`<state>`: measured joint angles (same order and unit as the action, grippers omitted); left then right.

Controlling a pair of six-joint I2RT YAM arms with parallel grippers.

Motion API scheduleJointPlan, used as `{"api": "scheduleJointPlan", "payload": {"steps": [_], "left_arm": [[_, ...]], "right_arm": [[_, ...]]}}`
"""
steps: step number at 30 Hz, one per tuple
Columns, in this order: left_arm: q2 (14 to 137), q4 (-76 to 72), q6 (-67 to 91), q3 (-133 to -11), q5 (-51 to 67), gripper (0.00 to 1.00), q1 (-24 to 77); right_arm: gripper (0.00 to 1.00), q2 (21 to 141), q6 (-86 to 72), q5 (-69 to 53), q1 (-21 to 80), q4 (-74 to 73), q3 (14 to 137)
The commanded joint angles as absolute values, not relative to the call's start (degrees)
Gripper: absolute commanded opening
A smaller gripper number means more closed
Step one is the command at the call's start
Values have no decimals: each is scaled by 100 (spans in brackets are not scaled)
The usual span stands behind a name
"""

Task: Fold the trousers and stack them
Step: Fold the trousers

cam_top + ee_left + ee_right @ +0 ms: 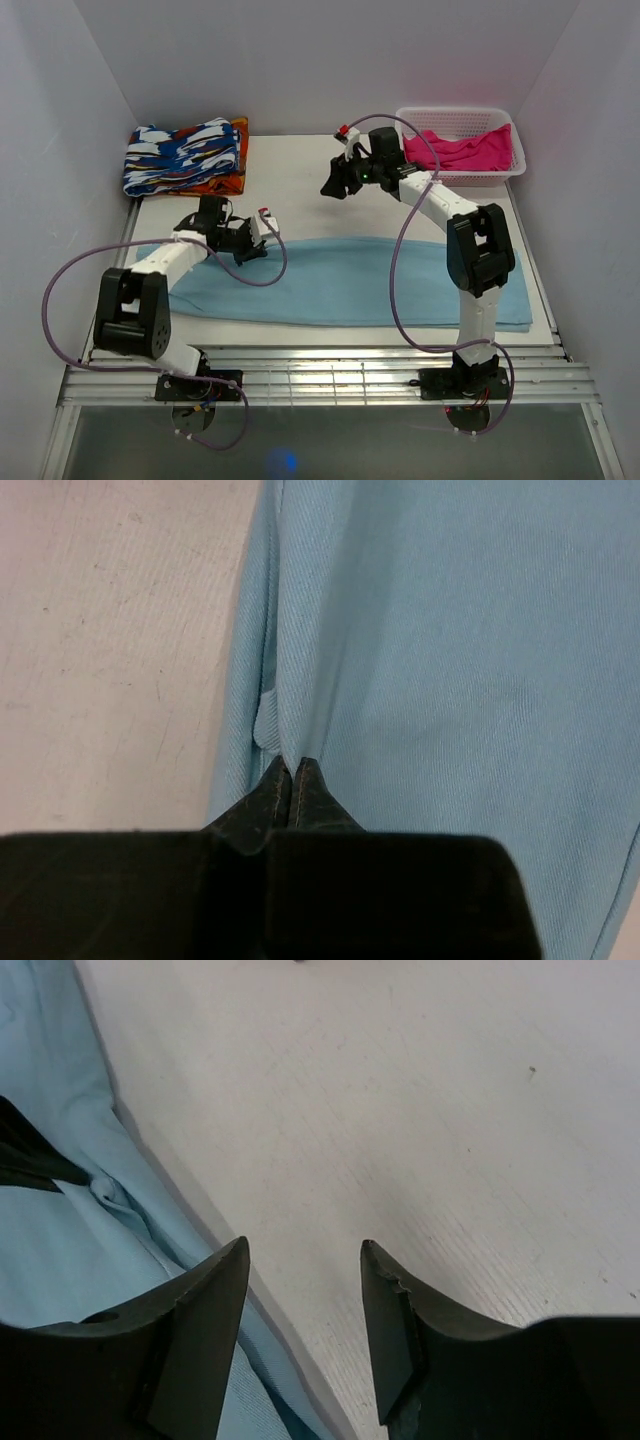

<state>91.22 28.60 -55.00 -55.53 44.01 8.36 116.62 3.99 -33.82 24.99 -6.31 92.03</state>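
Note:
The light-blue trousers (pixel 380 285) lie flat in a long band across the near half of the table. My left gripper (pixel 250 256) is at their far left edge, low on the cloth. In the left wrist view its fingers (pixel 291 765) are shut, pinching a small ridge of the trousers (pixel 450 680) near the edge. My right gripper (pixel 335 185) hangs above bare table beyond the trousers' far edge. It is open and empty (pixel 303 1245). The right wrist view shows the trousers' edge (pixel 60 1250) at left.
A folded blue-white-orange patterned cloth (pixel 185 158) lies at the back left. A white basket (pixel 455 113) at the back right holds a bright pink garment (pixel 465 150). White walls close in the table (pixel 300 200) on three sides.

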Motion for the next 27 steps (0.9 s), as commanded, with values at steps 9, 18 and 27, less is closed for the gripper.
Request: {"api": "scheduleJointPlan", "payload": {"steps": [9, 18, 27], "left_arm": [[7146, -649, -6451, -2235, 2234, 0, 1942], [6961, -1810, -6874, -1160, 1741, 4, 2259], [7304, -1714, -6047, -1714, 1722, 8, 2259]], "right_arm": [[67, 11795, -1448, -5334, 2619, -370, 9591], [72, 11830, -2389, -5379, 3322, 140, 8509], [67, 11558, -2014, -4685, 3560, 10, 7770]]}}
